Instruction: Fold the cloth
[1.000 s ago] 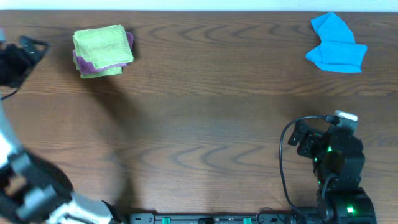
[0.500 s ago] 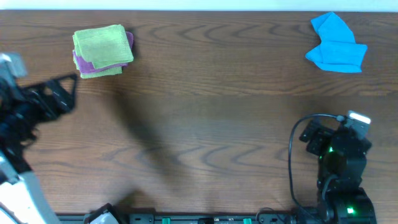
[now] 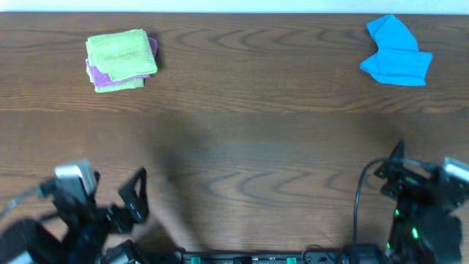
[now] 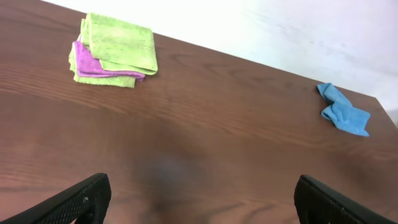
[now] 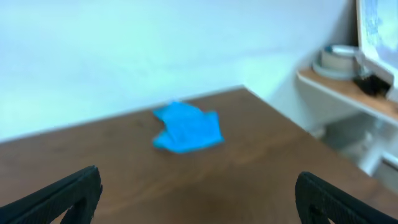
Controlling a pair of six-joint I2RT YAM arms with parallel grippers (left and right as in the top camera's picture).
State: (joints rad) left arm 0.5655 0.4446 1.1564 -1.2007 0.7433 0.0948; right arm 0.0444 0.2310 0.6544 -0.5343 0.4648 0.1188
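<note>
the cloth (image 4: 121,43) lies folded, a purple cloth (image 4: 87,64) peeking from beneath.

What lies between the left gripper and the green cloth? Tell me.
Nothing but bare table. In the left wrist view, the wood runs unbroken from the open left gripper up to the folded green cloth at far left.

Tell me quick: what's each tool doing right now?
Left tool: open, holding nothing.
Right tool: open, holding nothing.
</note>
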